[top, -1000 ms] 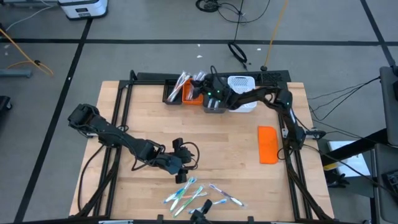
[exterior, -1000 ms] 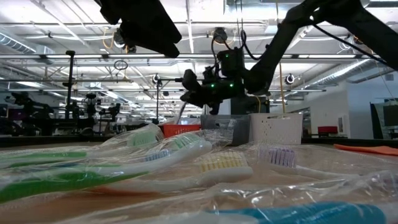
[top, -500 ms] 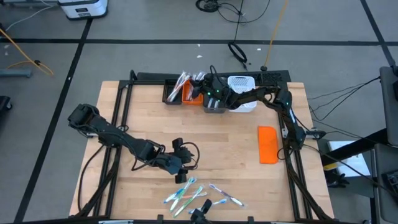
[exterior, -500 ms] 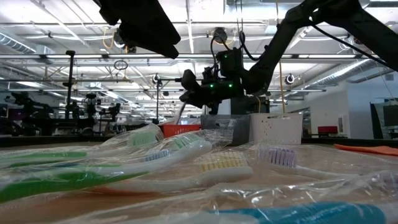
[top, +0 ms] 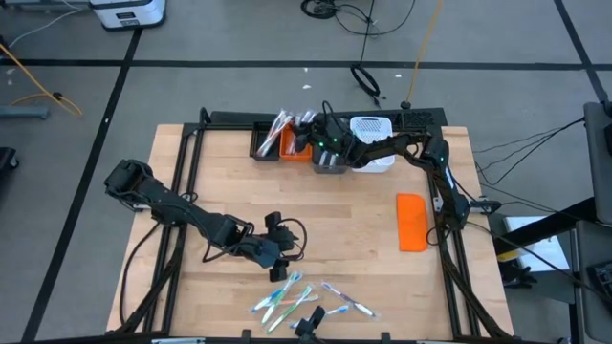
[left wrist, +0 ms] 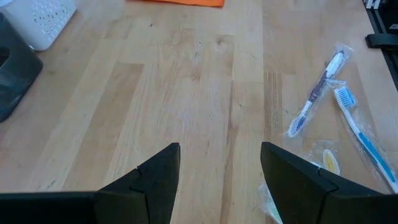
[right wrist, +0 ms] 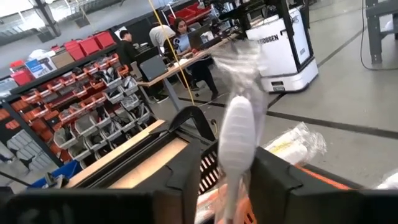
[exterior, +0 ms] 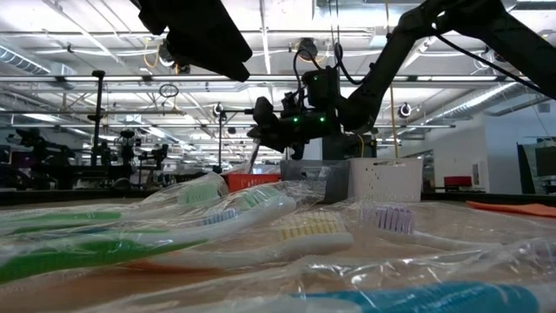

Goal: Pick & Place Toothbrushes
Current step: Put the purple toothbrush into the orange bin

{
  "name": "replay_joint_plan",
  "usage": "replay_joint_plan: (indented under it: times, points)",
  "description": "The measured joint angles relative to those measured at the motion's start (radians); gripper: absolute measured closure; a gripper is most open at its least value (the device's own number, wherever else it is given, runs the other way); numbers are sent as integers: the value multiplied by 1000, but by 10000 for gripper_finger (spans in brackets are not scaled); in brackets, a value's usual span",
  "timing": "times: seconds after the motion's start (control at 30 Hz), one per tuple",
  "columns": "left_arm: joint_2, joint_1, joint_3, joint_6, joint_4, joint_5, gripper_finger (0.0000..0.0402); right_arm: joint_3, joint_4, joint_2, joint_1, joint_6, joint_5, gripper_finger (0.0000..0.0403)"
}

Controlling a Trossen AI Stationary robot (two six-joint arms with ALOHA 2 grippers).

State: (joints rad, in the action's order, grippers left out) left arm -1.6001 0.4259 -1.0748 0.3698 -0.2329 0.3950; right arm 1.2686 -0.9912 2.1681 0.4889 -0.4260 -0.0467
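Observation:
Several wrapped toothbrushes (top: 298, 299) lie flat in a loose pile by the table's near edge, with blue, green and white handles; the low view shows them close up (exterior: 261, 213). My left gripper (top: 279, 263) hovers open just behind this pile; in the left wrist view (left wrist: 221, 177) two brushes (left wrist: 317, 93) lie beyond its fingers. My right gripper (top: 308, 134) is at the far edge over the row of bins, opening around a white wrapped toothbrush (right wrist: 236, 140). More brushes stand in the black bin (top: 271, 141). My right gripper is letting go of the white toothbrush in its clear wrapper between its two fingers (right wrist: 186, 180), part way along the handle (right wrist: 231, 186). The rounded white end (right wrist: 237, 124) sticks out past the fingertips. The brush (exterior: 254, 158) stands in the orange bin, and one end slants down below the gripper.
Along the far edge stand a black bin, an orange bin (top: 295, 145), a grey bin (top: 330, 161) and a white perforated bin (top: 375, 143). A flat orange block (top: 411, 222) lies toward the right edge. Bare wood (top: 335, 220) spreads across the middle of the table.

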Motion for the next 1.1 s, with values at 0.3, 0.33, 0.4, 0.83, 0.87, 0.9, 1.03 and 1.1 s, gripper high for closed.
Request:
replay_joint_plan:
  times: [0.3, 0.33, 0.4, 0.83, 0.87, 0.9, 1.03, 1.1]
  points:
    - [0, 0, 0, 2, 0, 0, 176, 0, -3, 0, 0, 12, 1, 204]
    - [0, 0, 0, 2, 0, 0, 176, 0, -3, 0, 0, 15, 3, 198]
    - [0, 0, 0, 2, 0, 0, 176, 0, -4, 0, 0, 21, 27, 187]
    - [0, 3, 0, 6, -1, 0, 176, 0, 232, -144, 1, 214, 16, 194]
    - [0, 3, 0, 6, -1, -1, 176, -1, 281, -163, 1, 229, 17, 194]
    - [0, 3, 0, 6, -1, 0, 176, -1, 318, -178, 1, 236, 17, 195]
    - [0, 3, 0, 6, -1, 0, 176, -1, 431, -243, 1, 290, 16, 195]
    - [0, 3, 0, 9, -1, -1, 176, -1, 475, -270, 1, 319, -8, 197]
